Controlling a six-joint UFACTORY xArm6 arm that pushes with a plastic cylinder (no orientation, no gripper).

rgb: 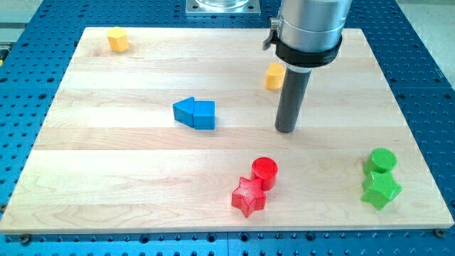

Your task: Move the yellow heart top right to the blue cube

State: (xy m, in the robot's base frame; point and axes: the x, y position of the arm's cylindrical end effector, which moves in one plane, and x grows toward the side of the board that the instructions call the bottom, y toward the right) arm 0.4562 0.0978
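There was no claw on my arm to open or clench, only the straight dark rod, and it held nothing. My tip (286, 131) rested on the wooden board (106, 171) a little right of centre, touching no block that I could see.

A yellow block lay just above and slightly to the view's left of my tip, partly hidden behind the rod's grey housing. Its shape was too covered for me to say whether it was the heart. A second yellow block (117, 39) sat far off near the board's top-left corner, close to the top edge; it looked faceted, but I could not make out its shape for certain either.

The blue cube (204, 115) lay left of my tip, around the middle of the board, with a blue triangular block (185, 111) touching its left side. A band of bare wood separated the cube from my tip.

Toward the view's bottom, a red cylinder (265, 171) and a red star (249, 196) sat touching each other, below and slightly left of my tip. At the right edge, a green cylinder (382, 161) stood against a green star (381, 190), both close to the board's border.

Bare board stretched across the whole left half, below the blue pair, and along the right side above the green blocks.
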